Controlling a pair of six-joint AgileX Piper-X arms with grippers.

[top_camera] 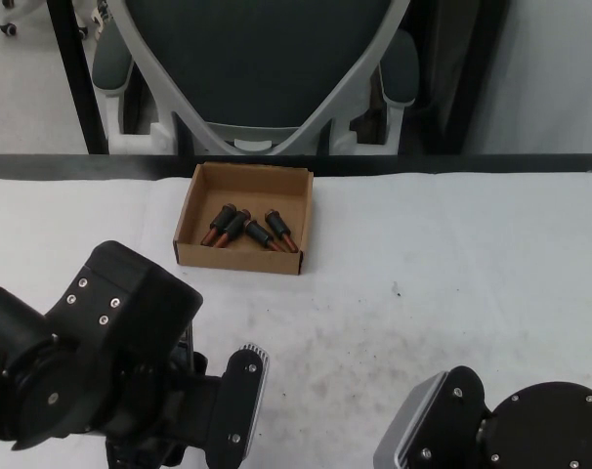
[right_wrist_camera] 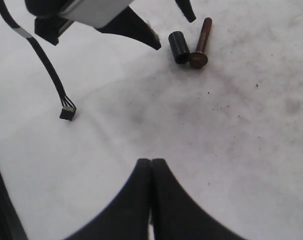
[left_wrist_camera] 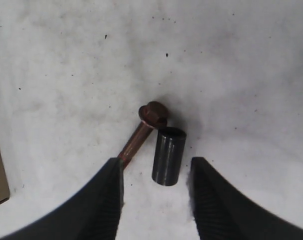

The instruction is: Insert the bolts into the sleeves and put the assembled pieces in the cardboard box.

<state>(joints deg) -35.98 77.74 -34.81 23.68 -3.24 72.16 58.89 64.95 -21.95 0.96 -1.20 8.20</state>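
The left gripper [left_wrist_camera: 155,161] is angled downward with its two fingers [left_wrist_camera: 104,200] spread well apart. The right gripper [right_wrist_camera: 151,164] has its fingers [right_wrist_camera: 184,210] pressed together, tips touching. In the high view the left arm [top_camera: 91,371] sits at near left and the right arm [top_camera: 530,430] at near right.

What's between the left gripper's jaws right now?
In the left wrist view, the black sleeve lies between the open jaws of the left gripper; the bolt lies beside it.
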